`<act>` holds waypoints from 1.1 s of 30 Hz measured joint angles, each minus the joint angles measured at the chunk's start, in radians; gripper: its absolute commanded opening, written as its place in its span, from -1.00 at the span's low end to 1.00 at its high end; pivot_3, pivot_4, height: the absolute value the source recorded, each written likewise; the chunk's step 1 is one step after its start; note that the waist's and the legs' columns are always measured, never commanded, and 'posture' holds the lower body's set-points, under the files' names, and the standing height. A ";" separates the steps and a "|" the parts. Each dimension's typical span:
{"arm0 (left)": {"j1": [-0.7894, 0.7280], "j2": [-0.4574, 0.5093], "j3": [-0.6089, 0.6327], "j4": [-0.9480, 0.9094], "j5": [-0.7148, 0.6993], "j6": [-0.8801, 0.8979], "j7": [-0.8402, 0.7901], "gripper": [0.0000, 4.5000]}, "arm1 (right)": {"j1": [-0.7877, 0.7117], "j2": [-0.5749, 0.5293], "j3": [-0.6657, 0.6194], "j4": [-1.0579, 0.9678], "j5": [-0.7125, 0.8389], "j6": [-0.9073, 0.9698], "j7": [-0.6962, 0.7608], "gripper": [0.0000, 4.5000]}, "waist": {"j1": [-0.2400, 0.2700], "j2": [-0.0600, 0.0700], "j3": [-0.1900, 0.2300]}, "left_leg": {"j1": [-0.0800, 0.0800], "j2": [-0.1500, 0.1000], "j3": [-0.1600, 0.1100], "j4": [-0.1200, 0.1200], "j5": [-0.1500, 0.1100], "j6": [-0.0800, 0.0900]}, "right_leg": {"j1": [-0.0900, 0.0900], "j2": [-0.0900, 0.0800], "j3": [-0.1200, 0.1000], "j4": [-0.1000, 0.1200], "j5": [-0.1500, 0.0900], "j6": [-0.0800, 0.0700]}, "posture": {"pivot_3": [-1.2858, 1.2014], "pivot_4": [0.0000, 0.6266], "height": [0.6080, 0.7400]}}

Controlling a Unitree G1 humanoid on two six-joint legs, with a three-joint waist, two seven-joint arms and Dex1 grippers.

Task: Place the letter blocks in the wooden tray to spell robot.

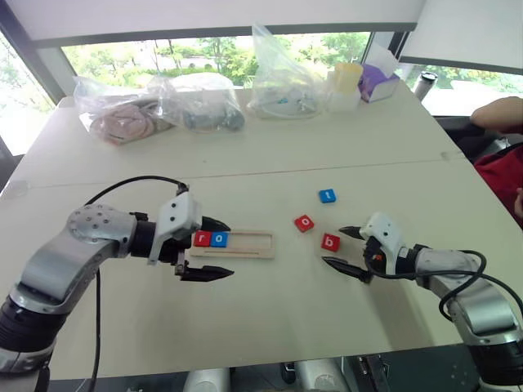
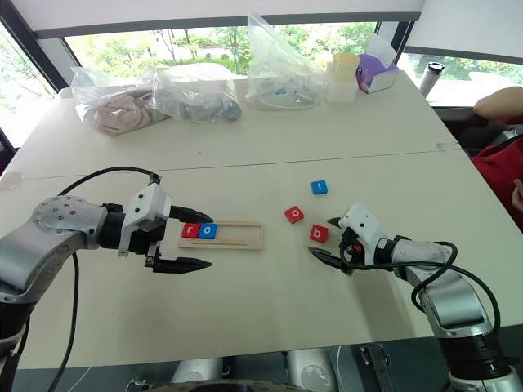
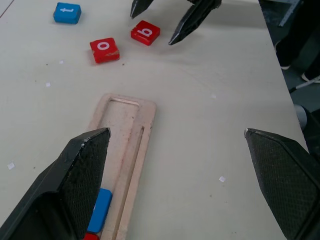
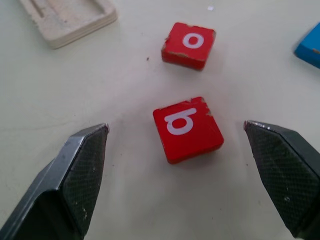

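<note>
Between our spread right gripper (image 4: 175, 140) fingers sits the red b block (image 4: 187, 129) (light, rigid, thin): we'd pinch opposite side edges. Left gripper (image 1: 206, 247), wide open, straddles the wooden tray (image 1: 245, 245).

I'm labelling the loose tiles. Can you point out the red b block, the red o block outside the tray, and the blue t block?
small flat red b block (image 4: 187, 129): right wrist view, top face.
small flat red o block (image 4: 189, 44): right wrist view, top face.
small flat blue t block (image 1: 327, 196): left eye view, top face.

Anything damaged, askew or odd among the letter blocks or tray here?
Minor wear only: the red square b block and red o block on the table have chipped paint at their edges, and the pale wooden tray has a rough corner.
</note>
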 measured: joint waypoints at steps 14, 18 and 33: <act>0.096 0.046 0.018 0.036 0.023 -0.025 0.015 1.00 | -0.099 0.013 0.058 0.144 -0.033 -0.160 0.058 -0.51 | -0.004 0.000 0.000 | 0.002 0.000 0.002 0.002 0.000 0.000 | 0.000 0.001 0.005 0.003 0.000 -0.001 | 0.03 -0.52 1.00; 0.159 0.118 0.112 0.105 0.039 -0.044 0.012 1.00 | -0.237 0.054 0.127 0.067 -0.001 -0.019 0.075 -0.51 | -0.004 0.000 0.001 | 0.004 0.001 0.003 0.002 0.000 0.000 | -0.001 0.002 0.006 0.006 0.001 -0.002 | 0.03 -0.52 1.00; 0.353 0.143 0.312 0.065 0.033 -0.031 0.063 1.00 | -0.590 0.320 0.464 0.267 -0.094 0.144 0.087 -0.51 | 0.021 -0.001 0.001 | -0.002 0.000 0.008 0.006 0.000 0.000 | -0.007 -0.002 0.007 0.008 0.003 -0.004 | 0.03 -0.52 1.00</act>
